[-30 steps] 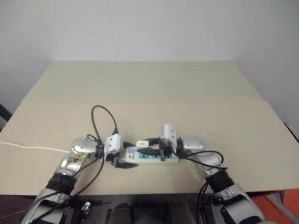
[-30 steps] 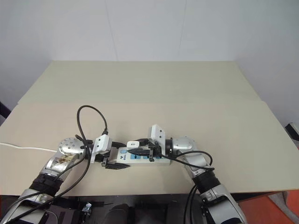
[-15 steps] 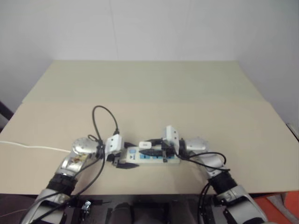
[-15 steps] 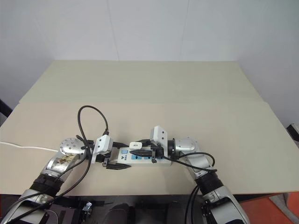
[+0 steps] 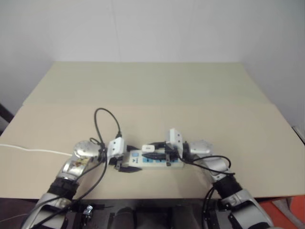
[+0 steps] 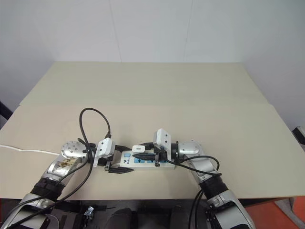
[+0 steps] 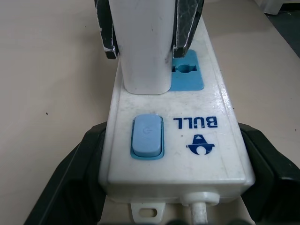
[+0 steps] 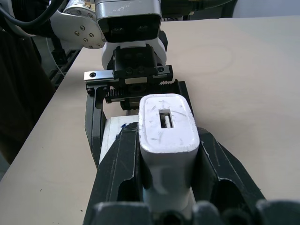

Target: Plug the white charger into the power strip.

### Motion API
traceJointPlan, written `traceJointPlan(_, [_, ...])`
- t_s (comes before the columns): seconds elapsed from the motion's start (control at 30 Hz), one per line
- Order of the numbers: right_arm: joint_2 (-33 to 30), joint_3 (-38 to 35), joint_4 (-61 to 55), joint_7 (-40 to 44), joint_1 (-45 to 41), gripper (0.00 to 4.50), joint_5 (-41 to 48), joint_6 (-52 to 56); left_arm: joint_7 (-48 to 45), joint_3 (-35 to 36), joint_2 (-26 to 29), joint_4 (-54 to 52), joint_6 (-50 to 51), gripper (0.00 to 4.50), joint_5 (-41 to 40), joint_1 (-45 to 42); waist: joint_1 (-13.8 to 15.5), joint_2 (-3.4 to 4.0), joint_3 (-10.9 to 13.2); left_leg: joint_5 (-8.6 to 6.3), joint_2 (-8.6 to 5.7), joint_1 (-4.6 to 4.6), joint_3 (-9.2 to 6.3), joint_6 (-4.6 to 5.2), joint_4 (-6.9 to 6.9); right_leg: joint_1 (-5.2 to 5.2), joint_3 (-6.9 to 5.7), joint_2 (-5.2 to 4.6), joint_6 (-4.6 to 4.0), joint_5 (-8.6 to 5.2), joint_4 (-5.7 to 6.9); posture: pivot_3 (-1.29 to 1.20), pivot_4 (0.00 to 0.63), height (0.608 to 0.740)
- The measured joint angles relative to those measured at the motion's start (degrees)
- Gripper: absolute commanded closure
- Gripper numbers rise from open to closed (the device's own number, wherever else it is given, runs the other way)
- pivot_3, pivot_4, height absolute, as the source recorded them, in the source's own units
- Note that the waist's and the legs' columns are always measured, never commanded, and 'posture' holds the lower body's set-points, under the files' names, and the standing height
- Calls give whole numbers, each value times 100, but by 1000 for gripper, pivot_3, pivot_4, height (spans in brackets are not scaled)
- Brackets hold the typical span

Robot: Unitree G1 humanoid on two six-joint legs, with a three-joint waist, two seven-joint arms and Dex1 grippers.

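The white charger (image 8: pixel 166 129) stands upright on the power strip (image 7: pixel 174 140), over the blue socket panel next to the switch (image 7: pixel 147 137), pinched between the two black fingers (image 8: pixel 123 161) of the right claw (image 6: pixel 145 153). The left claw (image 6: pixel 116 161) is spread around the strip's switch end, one finger on each long side. The strip lies on the bench (image 5: pixel 157 90) at about six o'clock, near the front edge, with a thin white cord (image 5: pixel 28 150) trailing off toward nine o'clock.
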Motion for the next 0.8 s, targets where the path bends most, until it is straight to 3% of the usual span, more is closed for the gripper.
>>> traceJointPlan(0.07, [-3,5,0,6,-8,3364,0,0,0,0,0,0,-1,1188,0,0,0,0,0,0,0,0,0,0,0,0,0,0,0,0,0,0,150,740])
traceJointPlan(0.4, [-336,-79,1,120,-36,59,-22,164,21,13,5,-15,53,1188,10,22,0,-23,-14,0,2,8,-1,-1,0,6,0,-1,19,-14,-1,0,150,740])
traceJointPlan(0.7, [-350,-104,-44,120,-52,22,-75,168,60,33,5,-98,73,1188,5,86,1,-25,-16,-1,3,6,-1,-2,-1,4,1,-3,14,-12,-2,0,150,740])
traceJointPlan(0.8, [-400,-146,-174,113,-34,0,-76,210,72,39,16,-133,164,216,-13,107,1,-24,-14,-1,3,-3,-1,-2,-1,-4,0,-3,10,-9,-3,0,150,740])
